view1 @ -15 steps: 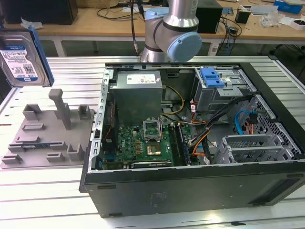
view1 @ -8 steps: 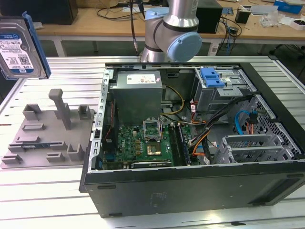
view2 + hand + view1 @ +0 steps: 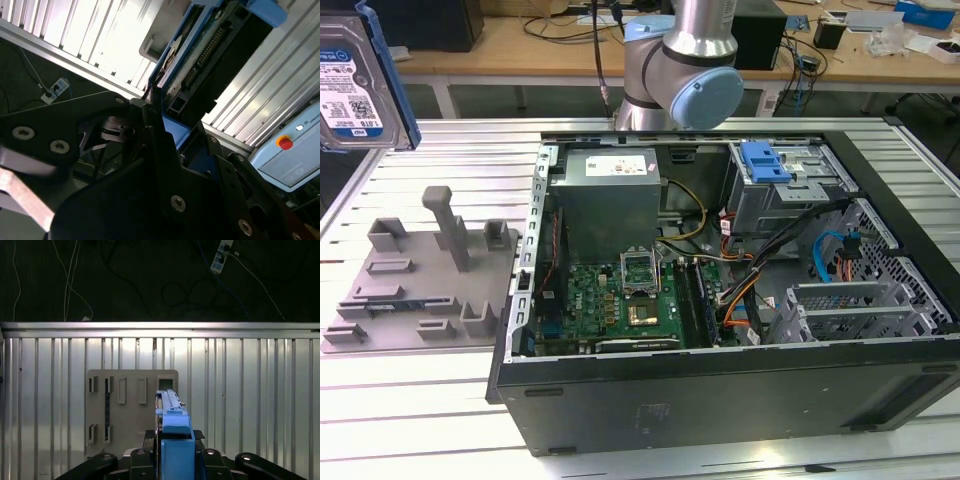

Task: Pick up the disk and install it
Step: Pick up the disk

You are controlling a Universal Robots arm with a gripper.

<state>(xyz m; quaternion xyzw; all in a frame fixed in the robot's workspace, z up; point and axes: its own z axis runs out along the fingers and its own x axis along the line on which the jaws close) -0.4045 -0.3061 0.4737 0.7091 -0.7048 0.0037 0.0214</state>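
Note:
The disk (image 3: 348, 88), silver with a white-and-blue label and a blue carrier frame, hangs in the air at the exterior view's far left, well above the table. In the first wrist view the disk (image 3: 170, 407) stands edge-on between my black fingers (image 3: 137, 456), with the gripper (image 3: 175, 442) shut on its blue frame. The second wrist view shows the disk's (image 3: 200, 55) connector end sticking out past the gripper (image 3: 165, 117). It sits above the grey fixture plate (image 3: 130, 405).
The open computer case (image 3: 520, 330) lies on the slatted table to the exterior view's right of the grey fixture plate (image 3: 420, 280). Inside are a grey power-supply box (image 3: 610, 190), a motherboard (image 3: 630, 300), cables and a drive cage with a blue latch (image 3: 765, 160). The arm's base (image 3: 675, 70) stands behind the case.

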